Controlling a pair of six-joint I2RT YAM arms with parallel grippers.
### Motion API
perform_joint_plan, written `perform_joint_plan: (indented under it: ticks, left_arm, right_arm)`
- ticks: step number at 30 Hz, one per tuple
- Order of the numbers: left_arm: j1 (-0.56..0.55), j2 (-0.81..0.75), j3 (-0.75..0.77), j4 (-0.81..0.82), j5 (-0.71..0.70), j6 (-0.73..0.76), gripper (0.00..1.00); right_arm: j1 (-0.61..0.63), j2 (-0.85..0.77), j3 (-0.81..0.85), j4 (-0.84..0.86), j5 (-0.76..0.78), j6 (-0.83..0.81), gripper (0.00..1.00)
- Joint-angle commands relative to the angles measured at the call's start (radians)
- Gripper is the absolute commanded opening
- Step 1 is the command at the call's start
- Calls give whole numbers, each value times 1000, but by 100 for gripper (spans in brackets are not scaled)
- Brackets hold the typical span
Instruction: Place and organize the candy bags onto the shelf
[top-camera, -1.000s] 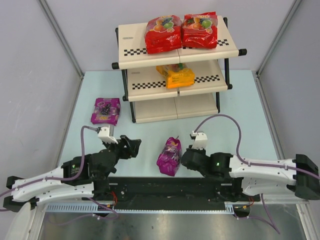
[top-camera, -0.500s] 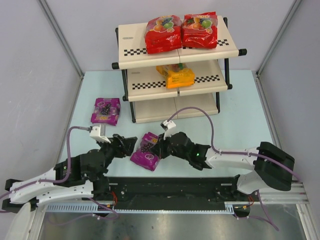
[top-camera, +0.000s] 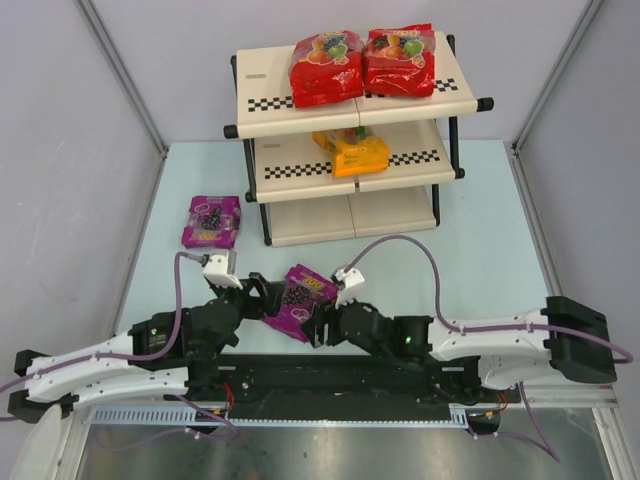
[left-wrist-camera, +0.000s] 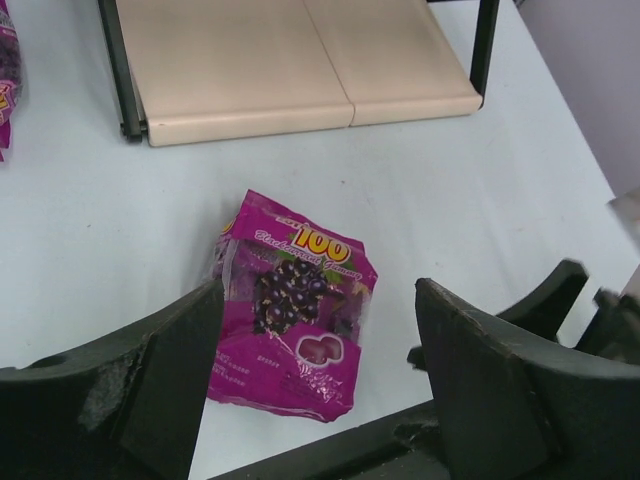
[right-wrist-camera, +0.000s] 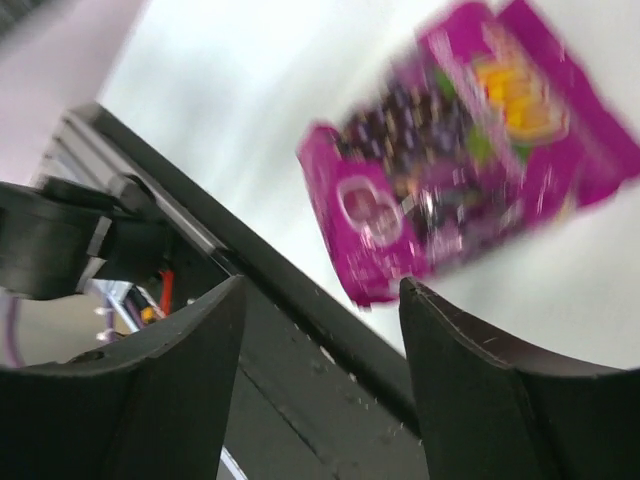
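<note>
A purple candy bag (top-camera: 298, 299) lies on the table between my two grippers. My left gripper (top-camera: 262, 297) is open just left of it. In the left wrist view this bag (left-wrist-camera: 291, 305) lies flat ahead of the open left gripper (left-wrist-camera: 320, 295), whose fingers touch nothing. My right gripper (top-camera: 321, 325) is open just right of the bag and holds nothing. The right wrist view is blurred, with the bag (right-wrist-camera: 470, 185) beyond the open right gripper (right-wrist-camera: 322, 290). A second purple bag (top-camera: 211, 221) lies further left. On the shelf (top-camera: 270, 95), two red bags (top-camera: 325, 68) (top-camera: 399, 60) fill the top tier and an orange bag (top-camera: 352, 150) sits on the middle tier.
The shelf's bottom tier (left-wrist-camera: 250, 60) is bare and stands just beyond the near purple bag. A black rail (top-camera: 330, 375) runs along the near table edge under both arms. Grey walls close the table on the left, right and back.
My right arm carried the purple bag leftwards towards the left gripper, then opened and let it go onto the table. The left gripper moved slightly and opened a little wider.
</note>
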Motion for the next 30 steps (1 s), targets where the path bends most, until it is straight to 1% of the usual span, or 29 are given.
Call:
perform_joint_plan:
  ticks: [1, 3, 4, 6, 7, 11, 15, 20, 22, 23, 24, 26, 27, 28, 29, 30]
  left_arm:
    - [-4, -6, -22, 45, 15, -18, 82]
    - [-4, -12, -24, 49, 24, -15, 82]
    - [-4, -18, -24, 45, 26, -16, 82]
    - [-4, -27, -12, 31, 26, -15, 82]
    - [-4, -32, -9, 28, 27, -13, 81]
    - [-4, -66, -6, 23, 21, -12, 81]
    - [-4, -80, -13, 26, 20, -16, 80]
    - [-4, -74, -21, 28, 21, -27, 80]
    - [-4, -78, -19, 34, 20, -24, 80]
    - [-6, -81, -19, 35, 18, -20, 80]
    - [-4, -84, -19, 38, 15, -18, 80]
    - [-4, -90, -24, 37, 10, -16, 80]
    - [-4, -93, -27, 38, 7, -15, 81]
    - [-4, -90, -35, 37, 7, -15, 81]
    - [-6, -89, -41, 40, 12, -15, 81]
    - [-4, -86, -45, 43, 17, -16, 82]
  right_arm:
    - [73, 127, -36, 9, 208, 278, 69]
    - [76, 169, -38, 69, 246, 335, 69]
    - [80, 196, -38, 84, 263, 398, 69]
    - [91, 216, -36, 118, 337, 441, 69]
    - [91, 227, -38, 129, 349, 452, 69]
    - [67, 264, -36, 182, 365, 492, 69]
    - [74, 273, -36, 193, 405, 520, 68]
    - [68, 316, -36, 202, 388, 582, 63]
    - [59, 348, -38, 199, 363, 632, 56]
    - [57, 358, -36, 201, 347, 644, 49]
    - [62, 362, -38, 207, 346, 635, 31]
    - [68, 350, -38, 207, 368, 604, 18]
    - [68, 335, -39, 196, 380, 577, 4]
    - [64, 285, -39, 138, 394, 532, 0]
    - [62, 255, -41, 103, 426, 502, 0]
    - [53, 218, -40, 78, 426, 450, 0]
